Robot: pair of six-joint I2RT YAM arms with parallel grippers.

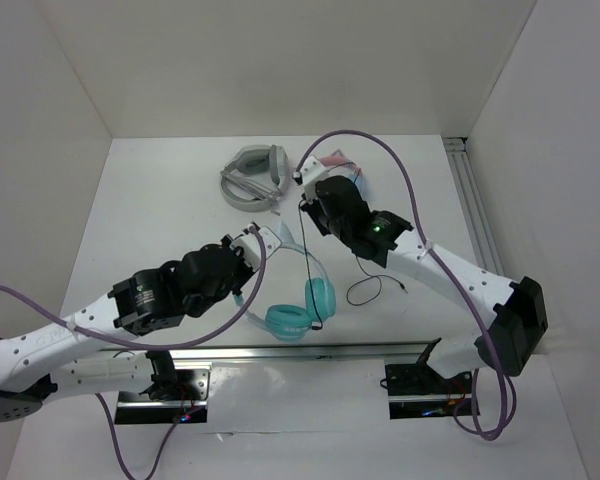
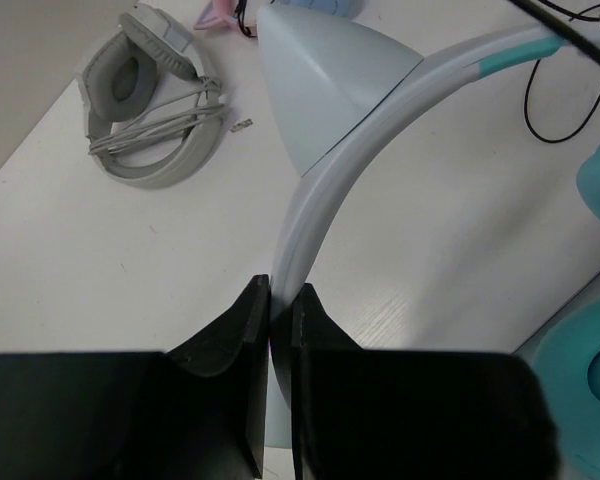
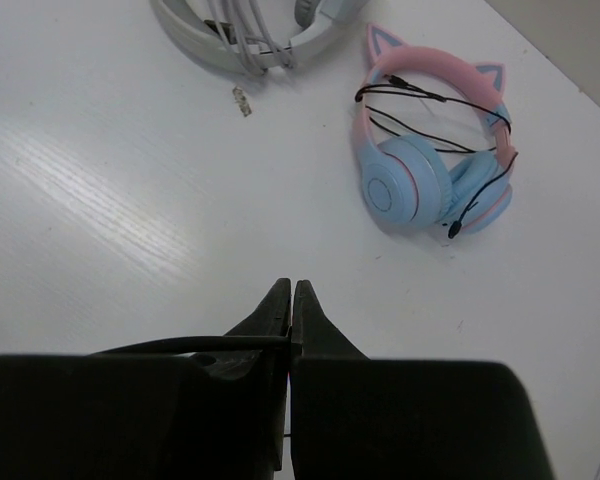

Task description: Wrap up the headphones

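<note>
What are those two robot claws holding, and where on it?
The left gripper clamps the teal cat-ear headphones by their pale headband; the right gripper pinches their thin black cable.

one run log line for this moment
left gripper: shut on headphones at headband | right gripper: shut on cable | wrap: not yet done

Looks like a robot lab. Plain white bench (image 1: 160, 220) boxed in by bare white walls (image 1: 280, 60) at the back and both sides. Two white robot arms, left arm (image 1: 65, 347) and right arm (image 1: 450, 268), bolted side by side onto a shiny metal rail (image 1: 360, 350) at the near edge. Purple cables (image 1: 352, 134) looping off both arms. Small green light (image 1: 377, 227) glowing on the right one.
</note>
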